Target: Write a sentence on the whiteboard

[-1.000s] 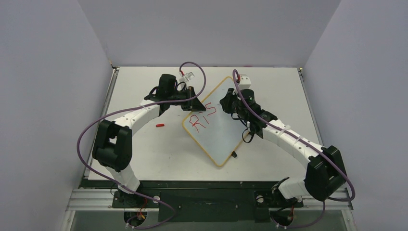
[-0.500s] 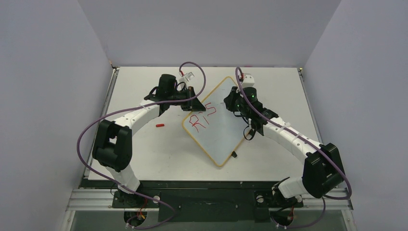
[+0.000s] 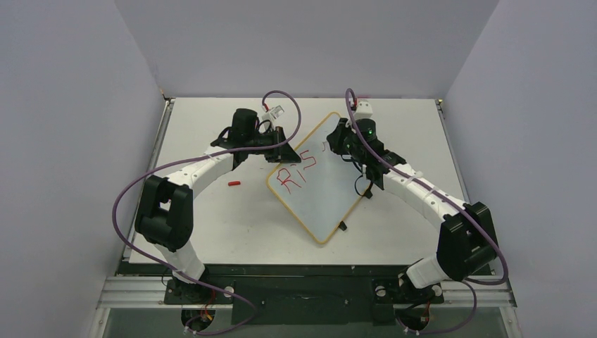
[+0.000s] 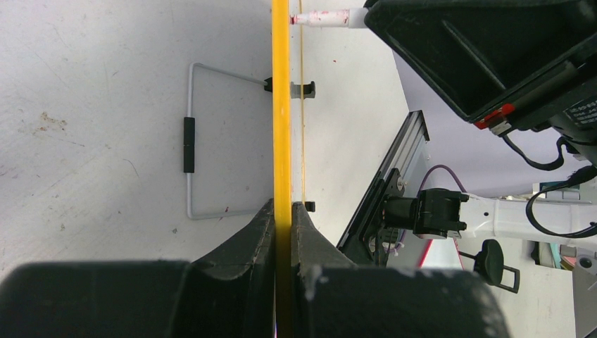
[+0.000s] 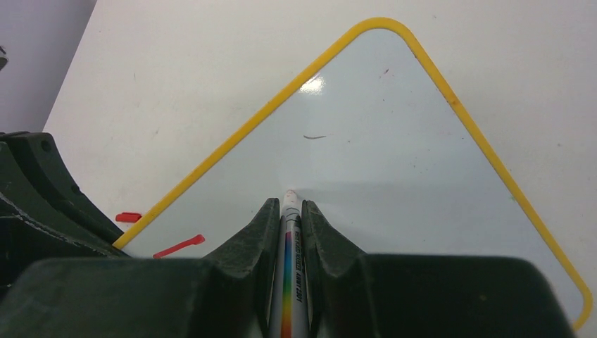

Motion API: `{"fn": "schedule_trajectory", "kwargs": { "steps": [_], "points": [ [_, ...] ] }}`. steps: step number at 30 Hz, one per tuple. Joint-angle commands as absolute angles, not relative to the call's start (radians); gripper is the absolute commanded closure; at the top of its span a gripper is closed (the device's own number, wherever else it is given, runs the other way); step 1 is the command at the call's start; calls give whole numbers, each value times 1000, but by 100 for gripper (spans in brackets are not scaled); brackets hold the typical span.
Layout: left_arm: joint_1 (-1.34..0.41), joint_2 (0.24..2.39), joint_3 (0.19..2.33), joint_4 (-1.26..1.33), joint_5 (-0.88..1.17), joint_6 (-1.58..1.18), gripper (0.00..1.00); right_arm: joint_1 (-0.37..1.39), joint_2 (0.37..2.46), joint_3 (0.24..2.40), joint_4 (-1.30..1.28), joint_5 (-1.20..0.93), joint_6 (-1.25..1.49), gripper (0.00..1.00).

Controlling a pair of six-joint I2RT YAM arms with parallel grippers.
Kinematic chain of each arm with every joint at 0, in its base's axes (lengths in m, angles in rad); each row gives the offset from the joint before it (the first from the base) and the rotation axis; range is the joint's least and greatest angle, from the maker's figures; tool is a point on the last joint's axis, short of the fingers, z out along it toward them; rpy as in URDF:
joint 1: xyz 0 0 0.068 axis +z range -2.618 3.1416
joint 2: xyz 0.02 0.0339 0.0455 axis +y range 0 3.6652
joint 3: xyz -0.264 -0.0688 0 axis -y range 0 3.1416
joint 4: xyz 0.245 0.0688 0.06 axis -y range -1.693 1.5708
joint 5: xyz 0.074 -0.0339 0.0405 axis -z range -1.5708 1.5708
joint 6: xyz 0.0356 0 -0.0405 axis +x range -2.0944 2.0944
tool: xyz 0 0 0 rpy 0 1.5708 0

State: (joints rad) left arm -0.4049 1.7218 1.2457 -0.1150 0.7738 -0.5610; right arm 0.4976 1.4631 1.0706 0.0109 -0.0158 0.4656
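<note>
The whiteboard [image 3: 320,186], white with a yellow frame, is held up at a tilt, turned like a diamond, over the middle of the table; red letters [image 3: 292,172] are written near its left corner. My left gripper [image 3: 283,151] is shut on the board's yellow edge [image 4: 281,127], seen edge-on in the left wrist view. My right gripper [image 3: 336,143] is shut on a white marker [image 5: 289,232] with a rainbow stripe. Its tip is at the board surface [image 5: 394,141] near the far corner, beside a short dark stroke [image 5: 315,136]. The marker's tip also shows in the left wrist view [image 4: 320,17].
A small red marker cap [image 3: 234,184] lies on the table left of the board. A wire stand [image 4: 211,141] with black clips is on the board's back. A black clip [image 3: 342,226] sits on the board's lower right edge. Grey walls enclose the table on three sides.
My right gripper has moved with the marker away from the letters toward the board's far corner. The left arm and the board have not moved.
</note>
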Motion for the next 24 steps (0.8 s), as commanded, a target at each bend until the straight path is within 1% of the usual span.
{"fn": "schedule_trajectory", "kwargs": {
  "steps": [1, 14, 24],
  "points": [
    [-417, 1664, 1253, -61, 822, -528, 100, 496, 1485, 1124, 57, -51, 484, 100],
    [-418, 1665, 1252, -63, 821, -528, 100, 524, 1455, 1078, 53, -105, 486, 100],
    [-417, 1667, 1254, -64, 816, -528, 100, 547, 1405, 979, 50, -95, 481, 100]
  ]
}}
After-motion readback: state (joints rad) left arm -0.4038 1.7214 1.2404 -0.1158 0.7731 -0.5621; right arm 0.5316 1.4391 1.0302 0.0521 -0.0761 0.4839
